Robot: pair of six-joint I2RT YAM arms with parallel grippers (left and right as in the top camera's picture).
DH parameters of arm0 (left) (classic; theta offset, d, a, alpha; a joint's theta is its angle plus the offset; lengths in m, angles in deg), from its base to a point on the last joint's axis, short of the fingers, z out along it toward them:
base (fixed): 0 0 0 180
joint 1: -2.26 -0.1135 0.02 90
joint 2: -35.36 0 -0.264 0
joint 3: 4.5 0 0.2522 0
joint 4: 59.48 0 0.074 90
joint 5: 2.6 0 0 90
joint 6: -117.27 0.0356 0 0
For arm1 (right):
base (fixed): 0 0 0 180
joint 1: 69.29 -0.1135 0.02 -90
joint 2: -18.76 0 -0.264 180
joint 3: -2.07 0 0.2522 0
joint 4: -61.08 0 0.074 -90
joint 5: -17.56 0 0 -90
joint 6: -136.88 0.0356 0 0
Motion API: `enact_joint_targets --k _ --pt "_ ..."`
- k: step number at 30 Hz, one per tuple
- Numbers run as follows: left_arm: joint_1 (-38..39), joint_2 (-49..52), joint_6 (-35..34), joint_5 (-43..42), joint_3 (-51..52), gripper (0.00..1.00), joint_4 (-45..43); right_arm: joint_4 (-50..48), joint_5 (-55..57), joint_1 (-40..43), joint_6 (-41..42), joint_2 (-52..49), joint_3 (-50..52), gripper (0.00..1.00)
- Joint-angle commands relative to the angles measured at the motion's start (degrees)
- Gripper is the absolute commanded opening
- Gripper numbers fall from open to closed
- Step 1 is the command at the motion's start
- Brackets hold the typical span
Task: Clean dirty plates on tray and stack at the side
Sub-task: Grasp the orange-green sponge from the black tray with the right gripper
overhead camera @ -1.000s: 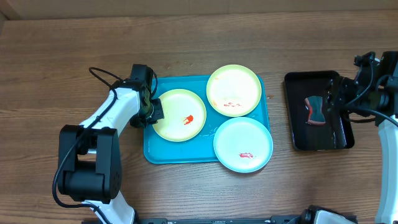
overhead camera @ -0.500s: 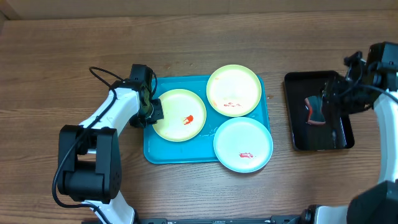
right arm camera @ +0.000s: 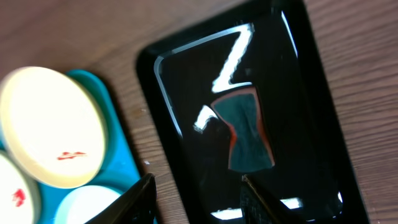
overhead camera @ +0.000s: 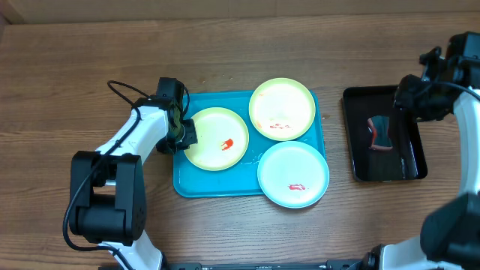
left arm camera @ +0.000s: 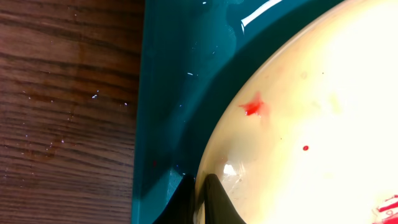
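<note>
Leftmost yellow-green plate [overhead camera: 216, 139] sits on the turquoise tray [overhead camera: 195, 184], left rim nipped in my left gripper's [overhead camera: 182, 135] closed jaws; sponge [right arm camera: 249, 134] on the black tray [right arm camera: 186, 93] lies ahead of my right gripper's [right arm camera: 198, 193] half-open, empty jaws, lengthwise away from them.

Item 1: wooden table [overhead camera: 247, 45], brown, with the grain run lengthwise; small bright specks are noted on the boards in the left wrist view [left arm camera: 62, 112].

Item 2: black tray [overhead camera: 349, 142], narrow, glossy, with rounded corners, is set flat on the right part of the table; white reflections are carried on its floor [right arm camera: 292, 81].

Item 3: sponge [overhead camera: 381, 133], hourglass-shaped, with a dark teal face and a red edge, is laid flat inside the black tray, apart from its walls [right arm camera: 249, 134].
</note>
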Motion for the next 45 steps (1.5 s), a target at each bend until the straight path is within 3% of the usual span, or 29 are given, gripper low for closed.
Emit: enact_joint_targets --k 1,5,12,31,40,45 --pt "0.02 1.55 1.33 1.25 2.10 0.04 -1.11 -1.11 2.32 -0.22 -0.85 -4.46 -0.98 0.45" --pt "0.02 1.57 1.33 1.22 2.10 0.04 -1.07 -1.81 8.50 -0.22 -0.85 -7.93 -0.83 0.43" --pt "0.02 1.55 1.33 -0.28 2.10 0.05 -1.11 -2.78 9.29 -0.44 -2.71 -9.35 3.67 0.39" --pt "0.02 1.55 1.36 -0.24 2.10 0.04 -1.42 -20.61 9.33 -2.21 -3.21 -9.42 19.98 0.38" --pt "0.02 1.55 1.36 -0.24 2.10 0.04 -1.44 -22.10 9.25 -2.21 -2.71 -9.51 20.92 0.24" --pt "0.02 1.55 1.36 -0.24 2.10 0.04 -1.44 -23.56 9.55 -2.21 -2.80 -10.34 20.92 0.26"
